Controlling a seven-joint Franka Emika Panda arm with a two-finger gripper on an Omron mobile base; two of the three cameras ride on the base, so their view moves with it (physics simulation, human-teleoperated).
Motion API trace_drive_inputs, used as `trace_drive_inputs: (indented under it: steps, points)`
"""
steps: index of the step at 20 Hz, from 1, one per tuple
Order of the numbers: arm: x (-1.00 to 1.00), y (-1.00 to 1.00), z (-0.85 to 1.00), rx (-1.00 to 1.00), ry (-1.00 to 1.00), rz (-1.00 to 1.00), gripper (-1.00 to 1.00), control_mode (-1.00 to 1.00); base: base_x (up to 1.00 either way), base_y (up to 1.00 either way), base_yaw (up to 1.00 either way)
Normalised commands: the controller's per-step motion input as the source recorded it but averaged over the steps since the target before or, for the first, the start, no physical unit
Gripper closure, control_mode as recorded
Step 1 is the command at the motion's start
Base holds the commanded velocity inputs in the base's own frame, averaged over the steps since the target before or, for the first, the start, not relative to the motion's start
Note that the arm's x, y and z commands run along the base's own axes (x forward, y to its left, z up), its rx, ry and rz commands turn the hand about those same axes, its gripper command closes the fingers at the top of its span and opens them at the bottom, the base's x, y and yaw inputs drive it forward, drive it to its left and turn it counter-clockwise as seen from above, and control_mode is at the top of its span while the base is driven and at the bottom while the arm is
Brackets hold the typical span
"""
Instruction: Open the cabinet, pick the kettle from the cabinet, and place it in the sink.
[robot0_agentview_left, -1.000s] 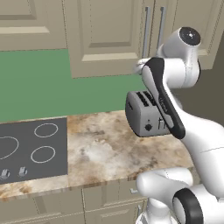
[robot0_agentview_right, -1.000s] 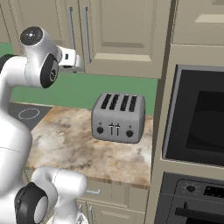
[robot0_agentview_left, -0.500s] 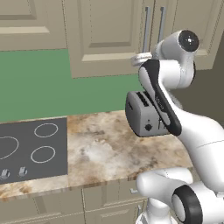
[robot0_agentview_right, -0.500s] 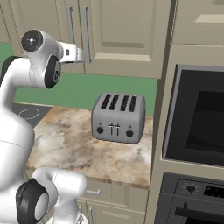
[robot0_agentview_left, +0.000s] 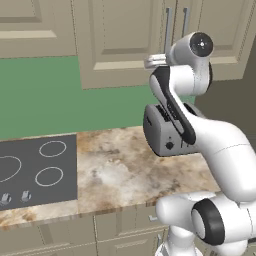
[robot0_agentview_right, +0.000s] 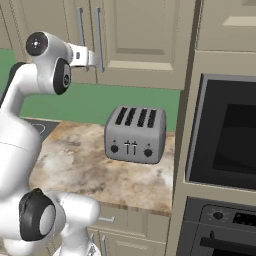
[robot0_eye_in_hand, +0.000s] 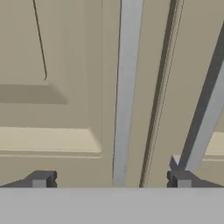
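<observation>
Gripper (robot0_eye_in_hand: 111, 179) wide open, holding nothing, right up at the closed cabinet (robot0_eye_in_hand: 65, 87) above the counter, fingers straddling the left door's silver bar handle (robot0_eye_in_hand: 127, 87), whose long axis runs vertical.

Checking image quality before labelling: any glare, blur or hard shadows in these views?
Left base view: flat, even rendered light, no glare, only faint shade by the toaster. Right base view: sharp throughout, soft shading under the cabinet panels. Hand view: crisp cabinet handle between the open end effector fingertips; the second handle runs slanted.
</observation>
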Motion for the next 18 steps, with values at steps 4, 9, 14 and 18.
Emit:
trace_drive_inputs:
  steps: [4, 9, 14, 18]
  points:
    - [0.23, 0.00, 0.23, 0.09, 0.07, -0.05, -1.00, -1.00, 0.00, 0.00, 0.00]
    - [0.22, -0.04, 0.17, 0.12, 0.02, 0.00, -1.00, -1.00, 0.00, 0.00, 0.00]
    - [0.28, 0.00, 0.03, 0.08, 0.00, 0.00, -1.00, -1.00, 0.00, 0.00, 0.00]
    - [0.37, 0.00, -0.03, 0.04, 0.00, 0.00, -1.00, -1.00, 0.00, 0.00, 0.00]
